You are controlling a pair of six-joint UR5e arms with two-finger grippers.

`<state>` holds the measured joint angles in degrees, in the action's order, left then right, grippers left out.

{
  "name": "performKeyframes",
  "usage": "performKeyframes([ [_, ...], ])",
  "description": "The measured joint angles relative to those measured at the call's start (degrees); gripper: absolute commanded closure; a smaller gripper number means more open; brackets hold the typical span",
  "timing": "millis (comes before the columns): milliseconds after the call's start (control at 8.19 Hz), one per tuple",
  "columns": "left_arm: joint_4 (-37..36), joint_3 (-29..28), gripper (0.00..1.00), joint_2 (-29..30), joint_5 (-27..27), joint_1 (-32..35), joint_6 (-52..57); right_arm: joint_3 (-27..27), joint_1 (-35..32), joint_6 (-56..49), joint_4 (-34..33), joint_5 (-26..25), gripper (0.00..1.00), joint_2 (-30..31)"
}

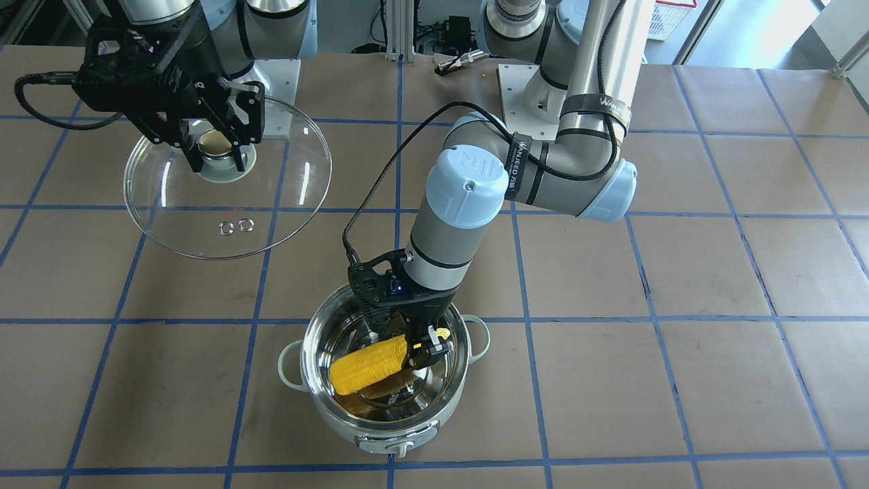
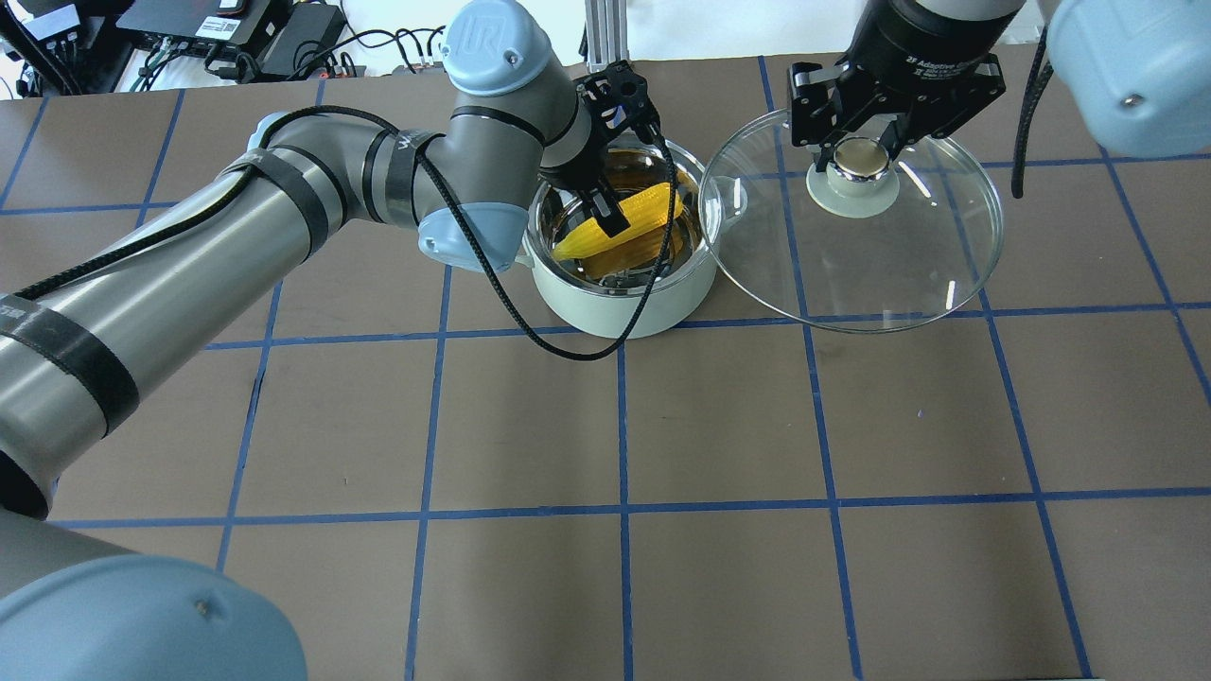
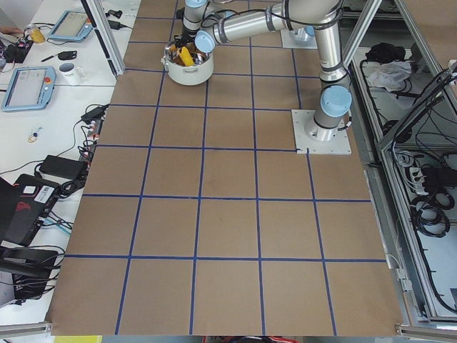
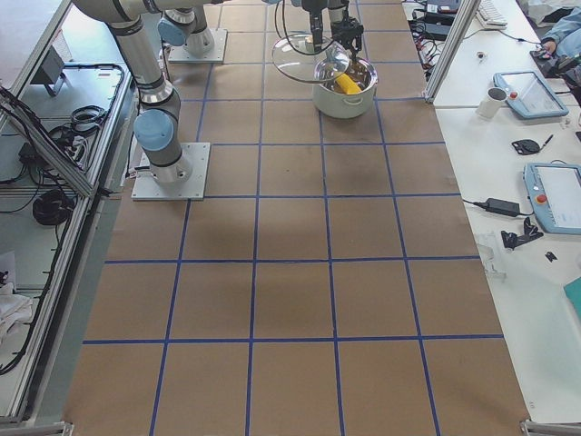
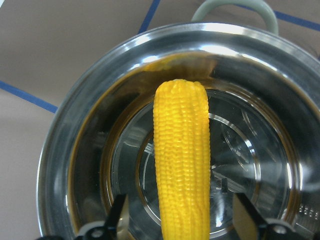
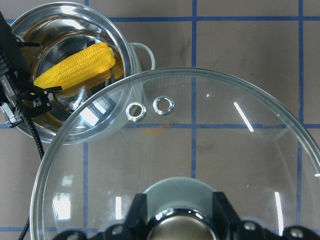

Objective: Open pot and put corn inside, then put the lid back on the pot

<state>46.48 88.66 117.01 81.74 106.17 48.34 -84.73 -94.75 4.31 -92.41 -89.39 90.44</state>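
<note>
My left claw (image 5: 182, 223) reaches down into the open pot (image 2: 615, 305) with its fingers spread wide. The corn (image 1: 370, 367) lies inside between them, touched by neither, running from about 8 to 2 o'clock in the overhead view. My right claw (image 2: 856, 159) is clamped on the knob (image 2: 854, 163) of the lid (image 2: 899, 274), holding it tilted above the counter (image 2: 719, 426) at the pot's 3 o'clock.

Corn (image 2: 624, 232) inside pot (image 2: 615, 307), lid (image 2: 899, 274) alongside
</note>
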Motion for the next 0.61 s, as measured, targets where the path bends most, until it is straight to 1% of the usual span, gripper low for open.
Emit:
performKeyframes([
  [244, 0.9, -0.1, 0.0, -2.2, 0.3, -0.1, -2.0, 0.0, 0.0, 0.0, -0.1, 0.0, 0.67, 0.0],
  [366, 3.7, -0.1, 0.0, -3.6, 0.4, -0.4, -4.0, 0.0, 0.0, 0.0, -0.2, 0.0, 0.67, 0.0],
  [611, 11.9, -0.3, 0.0, -7.6, 0.3, -1.4, -8.8, 0.1, 0.1, 0.2, -0.9, 0.2, 0.69, -0.3],
])
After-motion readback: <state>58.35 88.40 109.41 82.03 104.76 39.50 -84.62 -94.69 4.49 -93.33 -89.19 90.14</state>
